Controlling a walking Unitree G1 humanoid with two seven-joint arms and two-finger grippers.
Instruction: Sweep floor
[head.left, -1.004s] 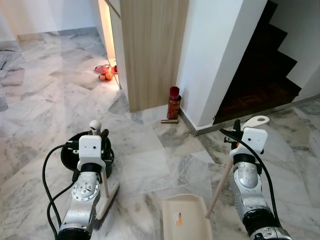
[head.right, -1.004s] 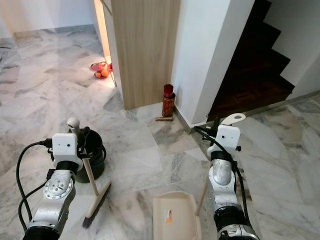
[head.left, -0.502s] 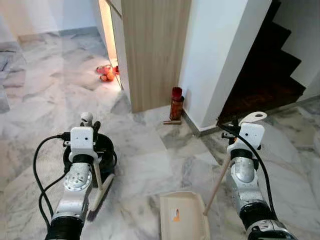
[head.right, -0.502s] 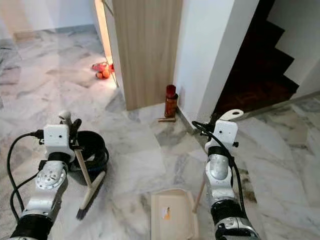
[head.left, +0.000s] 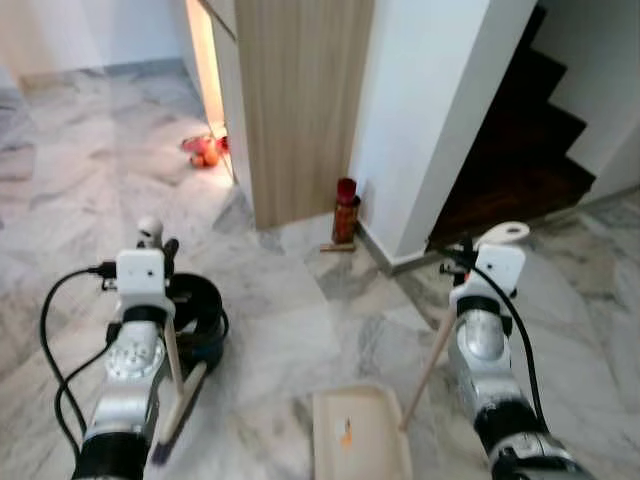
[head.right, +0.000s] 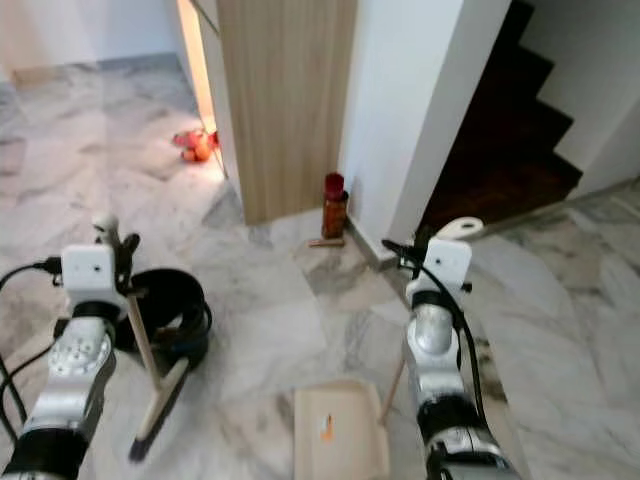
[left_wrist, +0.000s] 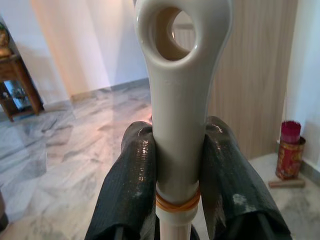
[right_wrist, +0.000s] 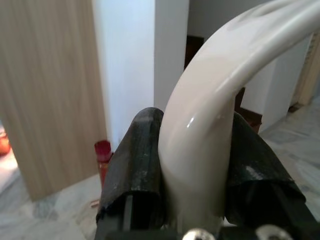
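Left eye view: a marble floor (head.left: 300, 330) stretches toward a wooden panel (head.left: 300, 100). A cream dustpan (head.left: 360, 445) rests low on the floor between the arms, its handle clamped in the right gripper (right_wrist: 192, 165). The left gripper (left_wrist: 177, 175) is closed around the broom (head.left: 175, 385), beside a black bucket (head.left: 205, 325). A red can (head.left: 346, 210) stands by the wall.

The broom (left_wrist: 180, 115) handle stays in view below the left gripper (left_wrist: 180, 200), whose fingers (left_wrist: 127, 195) are clear of the frame edge. The dustpan (head.left: 358, 440) runs off the bottom edge, its front lip unseen. Beyond the fingers, the small orange things (head.left: 203, 150) by the doorway are too blurred to identify.
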